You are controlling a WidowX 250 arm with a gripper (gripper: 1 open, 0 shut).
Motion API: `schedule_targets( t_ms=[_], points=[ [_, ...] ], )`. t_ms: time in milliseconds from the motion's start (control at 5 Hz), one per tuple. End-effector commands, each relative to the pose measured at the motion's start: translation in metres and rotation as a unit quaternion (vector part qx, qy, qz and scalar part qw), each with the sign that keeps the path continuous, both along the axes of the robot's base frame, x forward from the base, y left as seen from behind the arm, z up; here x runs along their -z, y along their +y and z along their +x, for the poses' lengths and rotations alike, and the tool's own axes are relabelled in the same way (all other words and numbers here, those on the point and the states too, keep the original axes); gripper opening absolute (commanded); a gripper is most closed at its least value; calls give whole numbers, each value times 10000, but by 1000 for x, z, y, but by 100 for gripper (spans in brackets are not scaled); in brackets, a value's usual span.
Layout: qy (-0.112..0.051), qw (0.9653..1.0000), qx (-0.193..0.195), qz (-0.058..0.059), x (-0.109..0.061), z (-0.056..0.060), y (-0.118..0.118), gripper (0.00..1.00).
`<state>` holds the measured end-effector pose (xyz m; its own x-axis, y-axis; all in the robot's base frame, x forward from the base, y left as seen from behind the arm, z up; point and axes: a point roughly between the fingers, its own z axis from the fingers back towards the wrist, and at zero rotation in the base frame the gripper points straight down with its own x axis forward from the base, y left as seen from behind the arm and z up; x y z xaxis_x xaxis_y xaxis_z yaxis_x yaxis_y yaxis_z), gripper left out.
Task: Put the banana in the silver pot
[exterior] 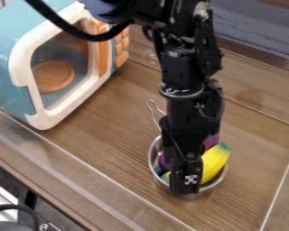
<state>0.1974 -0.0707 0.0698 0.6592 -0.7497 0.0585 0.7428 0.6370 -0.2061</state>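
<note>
Your pincer (187, 178) points almost straight down into the silver pot (166, 180), its black body filling much of the pot's mouth. Its fingers are closed on the purple eggplant. The banana (215, 162) lies inside the pot, on the right of the pincer as you see it, leaning against the pot's right wall with its greenish tip poking up at the rim. It sits just beside the pincer's right finger; you cannot tell from this view whether the two touch, because the black finger covers the banana's near side. On the other side of the pincer, the purple eggplant (166, 160) shows against the pot's left inner wall, mostly hidden by the arm.

The pot stands on the brown wooden table (75, 144), and its thin wire handle (153, 110) reaches up and back from the rim, just left of the arm. Well apart from the pot, at the left of the table, you have a toy microwave (51, 63) in teal and cream, with an orange door panel on its right end
</note>
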Motion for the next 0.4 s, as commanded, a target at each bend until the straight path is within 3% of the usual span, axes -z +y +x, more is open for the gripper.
schedule_targets(
  t_ms=[0, 200],
  points=[
    [-286, 9992, 270, 23, -26, 11, 12, 100],
    [-639, 9976, 132, 224, -69, 31, 38, 100]
  ],
)
